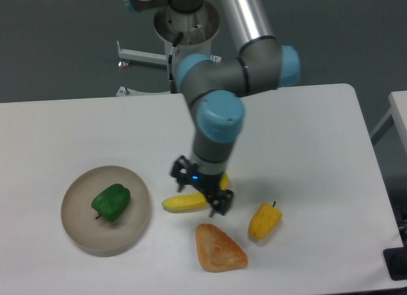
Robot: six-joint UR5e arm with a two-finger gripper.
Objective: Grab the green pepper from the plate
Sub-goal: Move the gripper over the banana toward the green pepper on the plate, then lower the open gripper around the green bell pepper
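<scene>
The end effector (202,189) hangs over one banana (191,200) mid-desk; it gapes fully open, and it grips nothing. One plate (79,228) near the desk's (95,130) left front holds one green pepper (111,201). One yellow pepper (264,221) and one pastry (219,248) lie loose.
</scene>
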